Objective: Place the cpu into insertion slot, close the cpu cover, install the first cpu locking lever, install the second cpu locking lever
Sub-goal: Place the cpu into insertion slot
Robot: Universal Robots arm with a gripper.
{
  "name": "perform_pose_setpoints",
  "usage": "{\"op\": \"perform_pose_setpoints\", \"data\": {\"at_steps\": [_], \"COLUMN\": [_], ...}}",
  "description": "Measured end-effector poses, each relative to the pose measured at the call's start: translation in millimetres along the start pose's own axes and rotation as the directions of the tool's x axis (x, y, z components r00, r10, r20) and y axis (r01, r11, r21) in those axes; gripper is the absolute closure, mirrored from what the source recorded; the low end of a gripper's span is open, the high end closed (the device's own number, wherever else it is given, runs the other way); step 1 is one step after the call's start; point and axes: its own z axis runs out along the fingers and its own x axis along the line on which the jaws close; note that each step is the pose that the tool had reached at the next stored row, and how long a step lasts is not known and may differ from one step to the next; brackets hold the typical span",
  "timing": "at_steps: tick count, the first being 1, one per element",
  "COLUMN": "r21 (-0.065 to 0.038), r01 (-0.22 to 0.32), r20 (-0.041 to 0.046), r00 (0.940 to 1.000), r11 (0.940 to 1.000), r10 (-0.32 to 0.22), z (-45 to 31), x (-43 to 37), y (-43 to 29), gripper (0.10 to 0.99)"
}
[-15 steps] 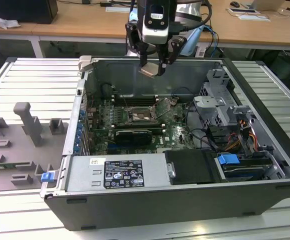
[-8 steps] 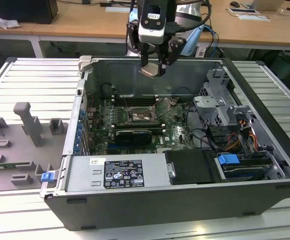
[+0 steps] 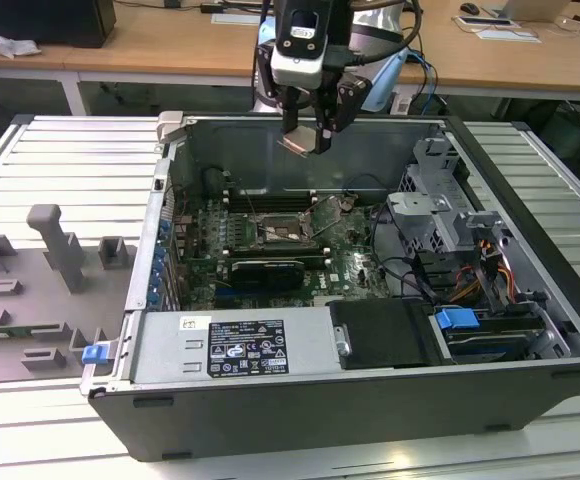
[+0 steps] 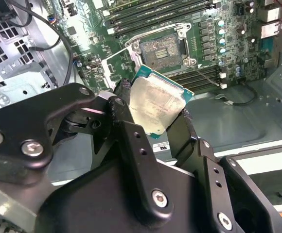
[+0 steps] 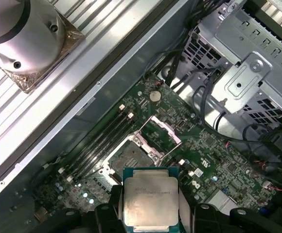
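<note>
1. The cpu (image 4: 155,104) is a flat square chip with a dull silver-grey metal top on a green-edged base. The black fingers of the gripper (image 3: 305,140) pinch it by two opposite edges, closed just to the chip's width.
2. The arm reaches down from above into the open computer case (image 3: 370,410). It holds the chip tilted in the air, over the far edge of the green circuit board (image 3: 355,265) and clear of it.
3. The insertion slot (image 5: 131,156) is a square socket with a dark centre and a silver rim. It lies bare near the middle of the board, beside long black memory slots (image 5: 99,141).
4. The cpu cover (image 5: 161,132), a thin silver frame with a square window, stands open at one edge of the socket.
5. The case lies on its side on a ribbed grey metal table (image 3: 50,150).
</note>
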Motion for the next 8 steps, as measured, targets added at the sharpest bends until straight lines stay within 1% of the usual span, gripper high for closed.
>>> {"op": "perform_pose_setpoints", "data": {"at_steps": [8], "r21": [-0.001], "r01": [-0.045], "r20": [0.004], "r00": [0.999], "r11": [0.999], "r10": [0.045], "z": [0.4], "x": [0.0], "y": [0.0], "gripper": [0.545]}}
